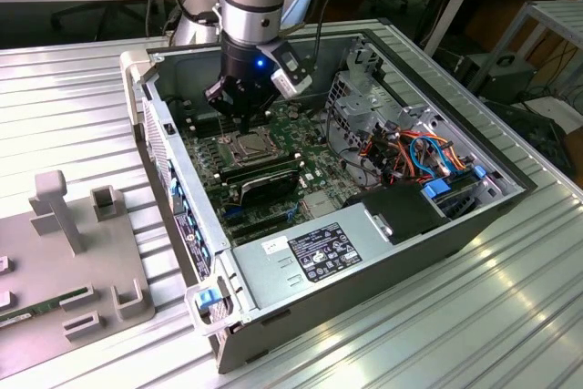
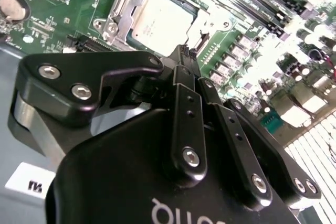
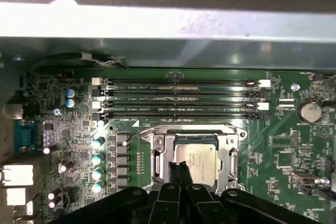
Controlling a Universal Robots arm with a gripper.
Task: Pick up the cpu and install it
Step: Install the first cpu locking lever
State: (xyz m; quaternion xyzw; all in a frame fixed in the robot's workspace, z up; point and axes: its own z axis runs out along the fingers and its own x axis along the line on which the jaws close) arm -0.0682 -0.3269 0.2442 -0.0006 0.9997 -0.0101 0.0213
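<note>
The cpu (image 3: 198, 157), a small square chip with a dull silver top, lies flat inside the metal frame of the socket (image 3: 153, 142) on the green motherboard (image 3: 283, 150). It also shows in the second wrist view as the cpu (image 2: 163, 20) and in the exterior view as the cpu (image 1: 247, 145). My gripper (image 3: 179, 168) hangs just above the chip's edge, its two black fingers pressed together and shut with nothing between them. In the second wrist view the gripper (image 2: 183, 52) tip stands beside the socket frame. In the exterior view the gripper (image 1: 240, 123) is inside the open computer case.
Long memory slots (image 3: 181, 98) run beside the socket, and the case wall (image 3: 168, 22) stands beyond them. A power supply (image 1: 319, 248), coloured cables (image 1: 414, 152) and a drive cage (image 1: 364, 88) fill the case's other end. A grey fixture plate (image 1: 64, 261) lies at the exterior view's left.
</note>
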